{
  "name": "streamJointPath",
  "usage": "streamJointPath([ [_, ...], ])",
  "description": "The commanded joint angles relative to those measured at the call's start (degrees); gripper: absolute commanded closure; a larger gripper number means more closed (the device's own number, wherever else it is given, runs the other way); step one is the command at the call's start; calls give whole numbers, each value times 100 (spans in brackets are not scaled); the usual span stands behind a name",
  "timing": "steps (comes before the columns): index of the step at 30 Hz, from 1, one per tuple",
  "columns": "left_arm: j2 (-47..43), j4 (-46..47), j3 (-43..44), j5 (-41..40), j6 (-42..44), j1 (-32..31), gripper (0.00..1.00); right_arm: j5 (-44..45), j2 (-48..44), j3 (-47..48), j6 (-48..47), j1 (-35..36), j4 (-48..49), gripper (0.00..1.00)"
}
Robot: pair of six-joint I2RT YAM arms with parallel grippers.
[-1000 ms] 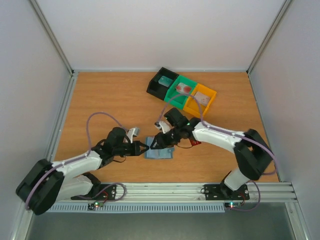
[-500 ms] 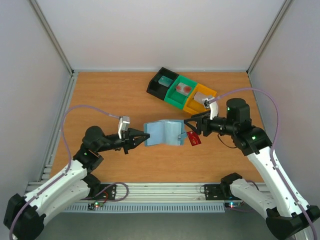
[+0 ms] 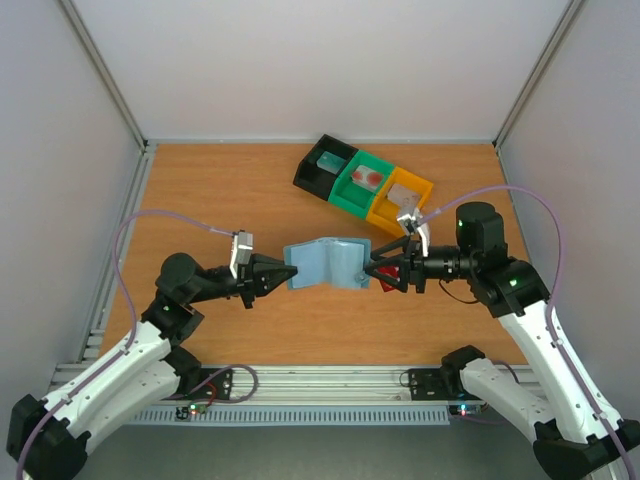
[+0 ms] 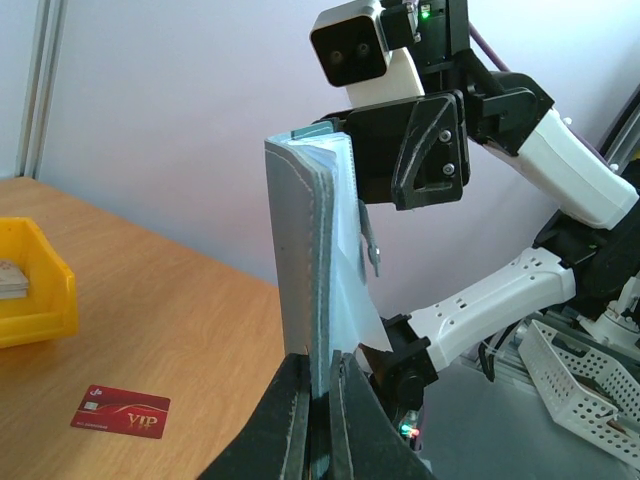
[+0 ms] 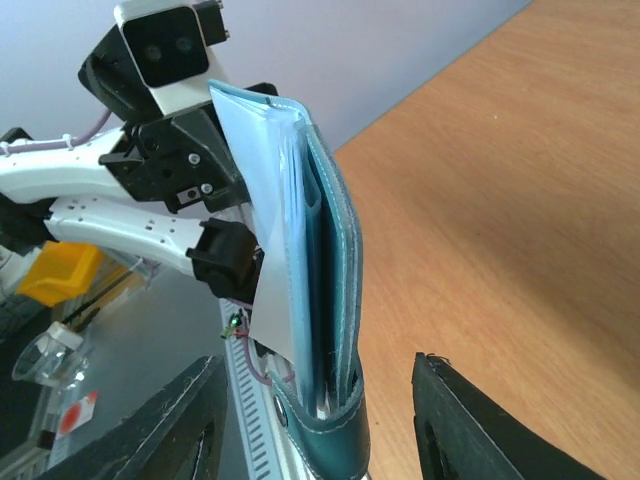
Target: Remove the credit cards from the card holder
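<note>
**A:** Where is the card holder (image 3: 322, 262) hanging?

**B:** Above the worktop (image 3: 220, 200). The left gripper (image 3: 288, 275) is clamping its left edge. Its length is running across to the right gripper (image 3: 374, 271), which is nearer the pockets (image 5: 318, 280), jaws parted and straddling that end.

**A:** Are the views differing?

**B:** Only the left wrist and top views are showing the dark red card (image 4: 120, 412) lying loose.

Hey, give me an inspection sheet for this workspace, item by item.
Surface: wooden table, no damage seen.
Job's things: card holder held up off the table; red card lying flat on it.
Clutter: row of bins, black, green, orange, at the far side.
Grippers: left gripper shut on the holder's edge; right gripper open, jaws straddling the holder.
Cables: purple cable arching over each arm.
Surroundings: pale walls, white basket and other containers beyond the table.
</note>
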Motion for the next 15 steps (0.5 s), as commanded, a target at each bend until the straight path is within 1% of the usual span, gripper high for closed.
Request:
streamJointPath([
  [1,-44,406,230,73,217,30,100,-268,126,96,-38,-16,3,48],
  [4,-97,388,232,95,186,30,100,-189,98,125,-49,-21,115,48],
  [5,-112,391,236,109,177,30,100,-83,102,130,-26,-17,142,50],
  [6,-117,393,238,123,179,27,100,-2,121,131,31,-16,175,56],
  [7,-116,389,232,123,186,27,100,47,152,131,71,-16,196,64],
  [8,-102,389,237,122,191,30,100,20,182,131,87,-16,223,69],
  [10,-90,406,230,110,195,28,100,-51,212,108,123,-16,286,70],
  [15,-81,426,225,125,183,27,100,2,315,51,185,-12,318,70],
])
